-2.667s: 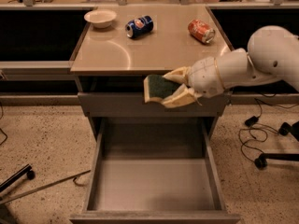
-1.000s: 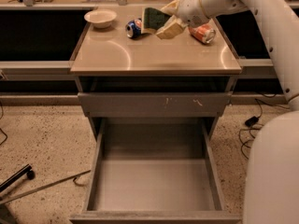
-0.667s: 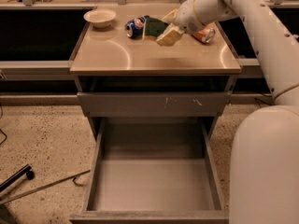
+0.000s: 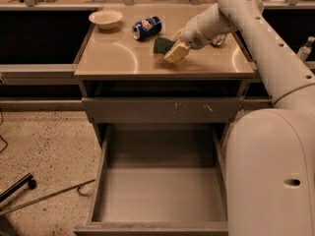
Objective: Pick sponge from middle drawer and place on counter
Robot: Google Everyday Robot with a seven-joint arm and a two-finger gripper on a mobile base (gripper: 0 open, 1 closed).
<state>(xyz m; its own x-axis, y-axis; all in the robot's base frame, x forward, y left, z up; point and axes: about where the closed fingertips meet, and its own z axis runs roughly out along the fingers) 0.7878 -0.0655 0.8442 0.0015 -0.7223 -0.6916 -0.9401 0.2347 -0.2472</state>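
Observation:
The sponge (image 4: 161, 44), dark green face up, is low over the tan counter (image 4: 118, 58), near its middle right. My gripper (image 4: 173, 44) reaches in from the right. Its pale fingers (image 4: 176, 53) close around the sponge's right end, and the sponge touches or nearly touches the counter top. The middle drawer (image 4: 101, 176) is pulled fully open below, and its flat grey floor is bare.
A white bowl (image 4: 106, 18) and a blue soda can (image 4: 146, 27) lie at the back of the counter. A closed grey drawer front (image 4: 162, 109) sits above the open drawer. My large white arm (image 4: 275, 132) fills the right side. Cables lie on the speckled floor (image 4: 44, 151).
My gripper lifted the sponge from in front of the drawers up over the counter. It then came down and toward the front, to the counter surface beside the blue can.

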